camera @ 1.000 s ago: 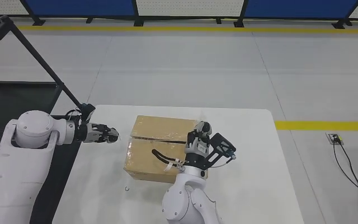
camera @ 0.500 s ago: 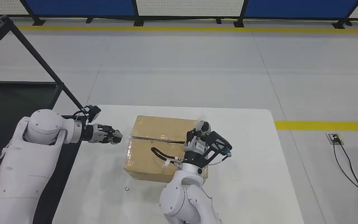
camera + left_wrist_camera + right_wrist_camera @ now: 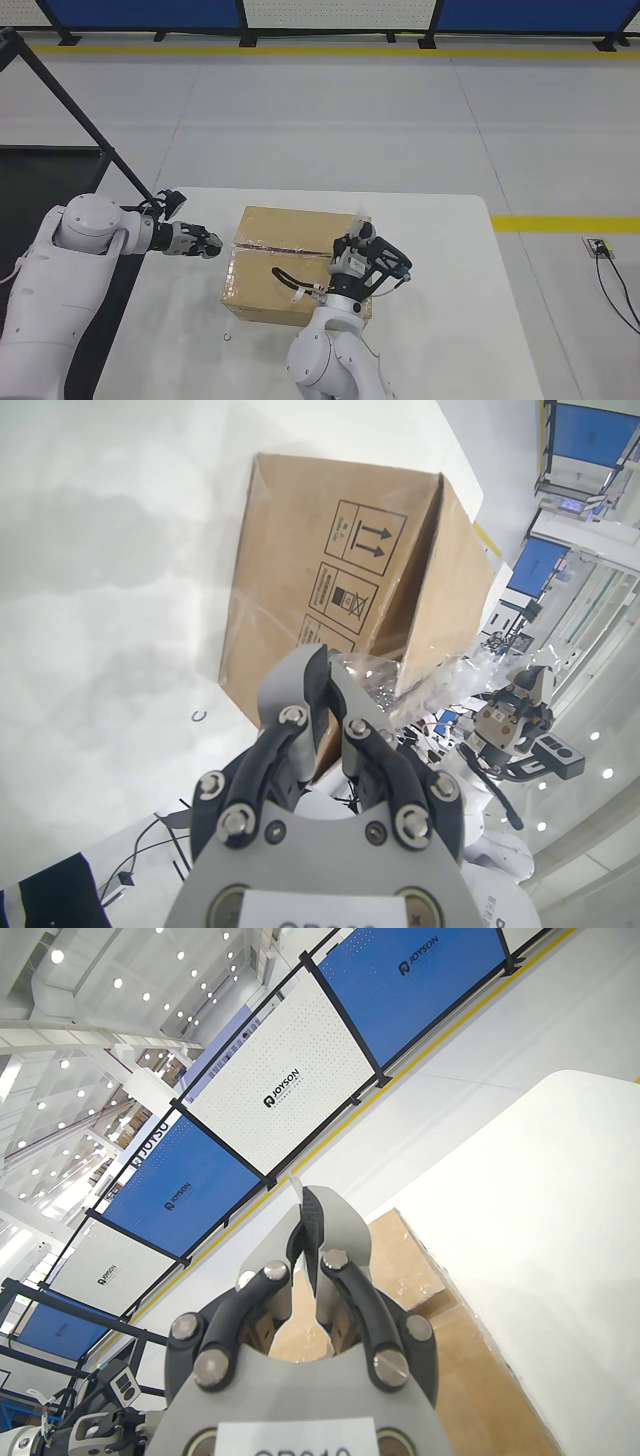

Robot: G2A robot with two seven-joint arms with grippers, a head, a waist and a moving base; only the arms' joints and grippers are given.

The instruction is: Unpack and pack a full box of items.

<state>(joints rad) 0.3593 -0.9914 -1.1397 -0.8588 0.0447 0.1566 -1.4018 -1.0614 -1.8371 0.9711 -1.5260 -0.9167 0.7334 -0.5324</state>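
Observation:
A closed brown cardboard box (image 3: 285, 280) lies on the white table (image 3: 450, 300). At the box's left end my left gripper (image 3: 211, 243) is level with the top seam. In the left wrist view this gripper (image 3: 327, 660) is shut on a strip of clear tape (image 3: 425, 680). The strip stretches along the box (image 3: 300, 565) towards my right gripper (image 3: 531, 674). Over the box's right end that right gripper (image 3: 360, 234) points upward. Its fingers (image 3: 320, 1208) are shut, with a thin pale sliver of tape (image 3: 296, 1183) sticking out at the tips, above the box (image 3: 450, 1368).
A small black ring (image 3: 228, 338) lies on the table in front of the box's left corner. Bare table surrounds the box to the right and front. A black stand pole (image 3: 80, 120) slants past the table's left side.
My left gripper has moved right, closer to the box's left end. My right gripper has shifted slightly left and lower over the box's right end.

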